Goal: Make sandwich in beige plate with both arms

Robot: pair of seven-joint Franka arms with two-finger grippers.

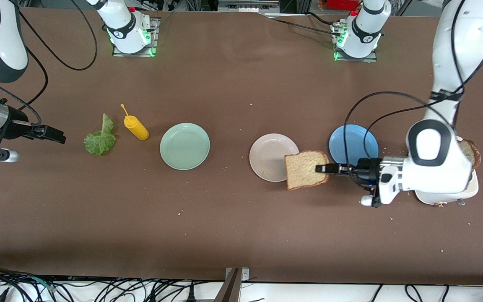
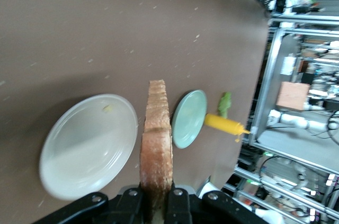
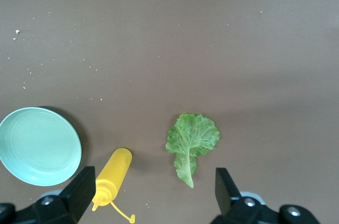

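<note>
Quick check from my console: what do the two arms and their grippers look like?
Both arms are glossy white with dark grey joint panels, silver wrist rings and looping black cables. Green lights glow at their bases. The left gripper and right gripper each have black fingers.

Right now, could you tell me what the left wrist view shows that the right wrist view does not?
Only the left wrist view shows the bread slice clamped in the shut left gripper, over the edge of the beige plate. Only the right wrist view shows the open right gripper, over the table. Both show the lettuce leaf, mustard bottle and mint-green plate.
</note>
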